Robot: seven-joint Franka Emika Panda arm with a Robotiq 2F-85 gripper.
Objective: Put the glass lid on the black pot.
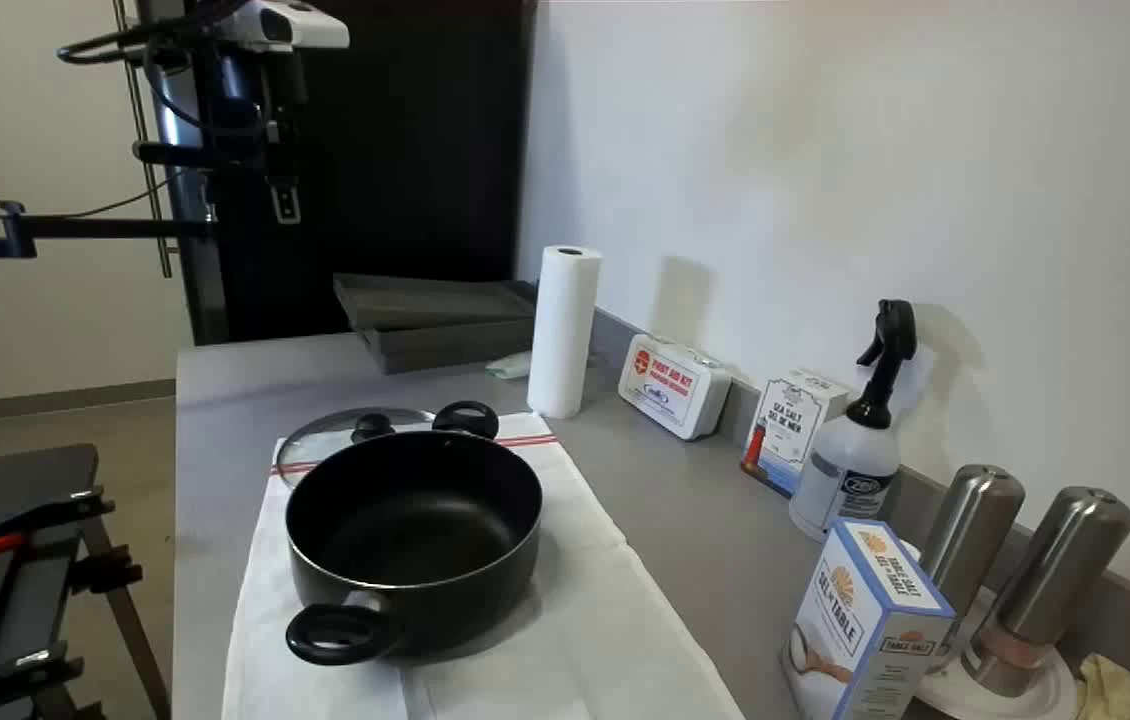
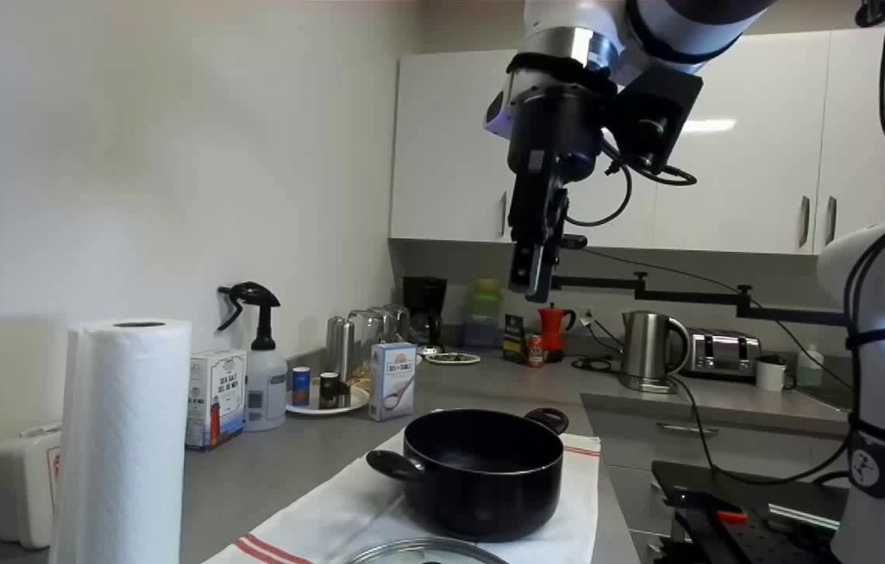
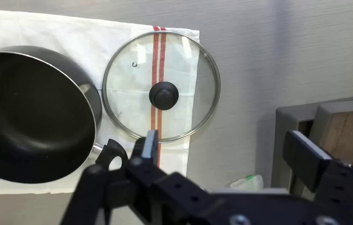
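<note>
Gripper (image 3: 221, 137): held above the grey worktop (image 1: 665, 520), its fingers (image 3: 150, 145) spread wide apart; in an exterior view it is nearly lost against a black panel (image 1: 425, 150).
Glass lid (image 3: 161, 75): laid flat, partly on a white cloth (image 1: 585, 630) and partly past its edge, just beside the black pot (image 1: 415, 550); whether the two are touching cannot be told.
Lid rim (image 2: 427, 541): shown as an arc in an exterior view, most of the lid being cut off.
Black pot: set upright on the cloth; in the wrist view it is cropped by the left edge, and one handle (image 3: 107, 153) is partly covered by the gripper.
First aid case (image 1: 670, 385): partly covered by the paper towel roll (image 2: 121, 439) in an exterior view.
Pale item (image 3: 248, 182): green-edged, near the stacked trays (image 1: 455, 345); cannot be identified.
Worktop: faintly streaked, lined along the white wall (image 1: 825, 150) with salt boxes (image 1: 865, 620), a spray bottle (image 1: 845, 465) and metal cylinders (image 1: 973, 540).
Room: white cupboards (image 2: 450, 149) are mounted above the worktop, on which a kettle (image 2: 644, 352), a toaster (image 2: 720, 350) and a red coffee pot (image 2: 552, 329) are set.
</note>
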